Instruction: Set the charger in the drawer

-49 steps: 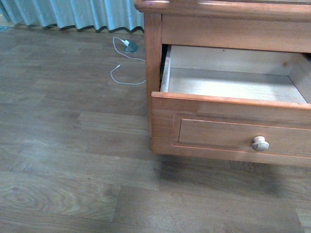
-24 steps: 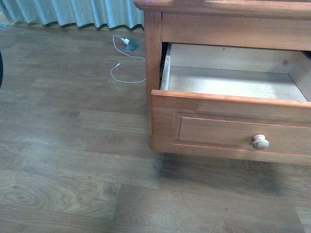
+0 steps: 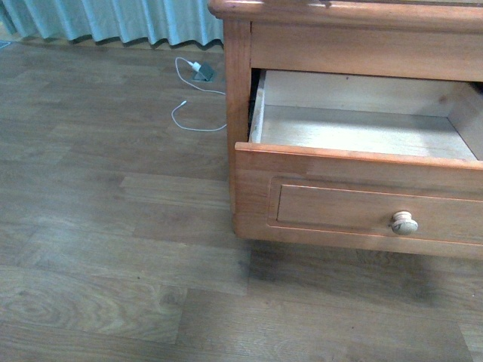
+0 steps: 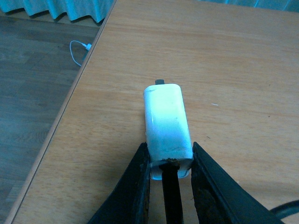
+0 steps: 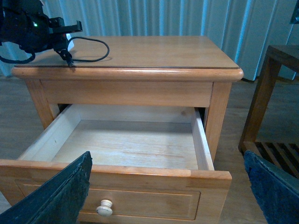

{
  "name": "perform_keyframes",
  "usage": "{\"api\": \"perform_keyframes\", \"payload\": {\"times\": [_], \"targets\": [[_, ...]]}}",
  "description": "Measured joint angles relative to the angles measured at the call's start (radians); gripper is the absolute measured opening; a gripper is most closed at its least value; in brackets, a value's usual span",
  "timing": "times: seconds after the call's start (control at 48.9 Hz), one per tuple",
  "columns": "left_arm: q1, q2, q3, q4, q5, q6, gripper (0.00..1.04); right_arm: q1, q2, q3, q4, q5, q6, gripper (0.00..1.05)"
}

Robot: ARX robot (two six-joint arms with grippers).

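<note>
The charger (image 4: 167, 121) is a white block lying on the nightstand's wooden top (image 4: 233, 70). My left gripper (image 4: 169, 151) is shut on its near end, and its black cable (image 4: 172, 198) runs back between the fingers. In the right wrist view, the left arm (image 5: 28, 25) hovers over the top's far left corner, with the black cable loop (image 5: 93, 50) lying beside it. The drawer (image 3: 355, 157) stands pulled out, showing a bare pale interior (image 5: 126, 142) and a round knob (image 3: 404, 222). My right gripper (image 5: 167, 158) is open in front of the drawer, holding nothing. Neither gripper appears in the front view.
A white plug with a thin white cable (image 3: 198, 72) lies on the wood floor near the curtain (image 3: 113, 19). A darker wooden rack (image 5: 273, 88) stands on the nightstand's other side. The drawer front (image 5: 140, 198) juts out towards me.
The front view wobbled slightly. A dark shape at its left edge half a second ago is gone. The drawer stays open as before.
</note>
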Motion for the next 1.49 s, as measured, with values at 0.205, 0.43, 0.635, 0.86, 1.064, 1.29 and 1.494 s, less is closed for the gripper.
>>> {"api": "perform_keyframes", "payload": {"times": [0.205, 0.43, 0.635, 0.86, 1.064, 1.29, 1.494], "targets": [[0.003, -0.266, -0.384, 0.172, 0.067, -0.023, 0.22, 0.0, 0.0, 0.0, 0.0, 0.0, 0.0, 0.97], [-0.005, -0.531, -0.745, 0.31, 0.15, -0.047, 0.22, 0.0, 0.0, 0.0, 0.0, 0.0, 0.0, 0.97], [-0.048, -0.711, -1.048, 0.411, 0.188, -0.047, 0.22, 0.0, 0.0, 0.0, 0.0, 0.0, 0.0, 0.97], [-0.105, -0.78, -1.238, 0.452, 0.203, -0.047, 0.22, 0.0, 0.0, 0.0, 0.0, 0.0, 0.0, 0.97], [-0.118, -0.701, -1.26, 0.451, 0.203, -0.085, 0.22, 0.0, 0.0, 0.0, 0.0, 0.0, 0.0, 0.97], [-0.137, -0.531, -1.161, 0.428, 0.19, -0.133, 0.23, 0.0, 0.0, 0.0, 0.0, 0.0, 0.0, 0.97], [-0.148, -0.503, -1.124, 0.434, 0.148, -0.144, 0.68, 0.0, 0.0, 0.0, 0.0, 0.0, 0.0, 0.97]]}}
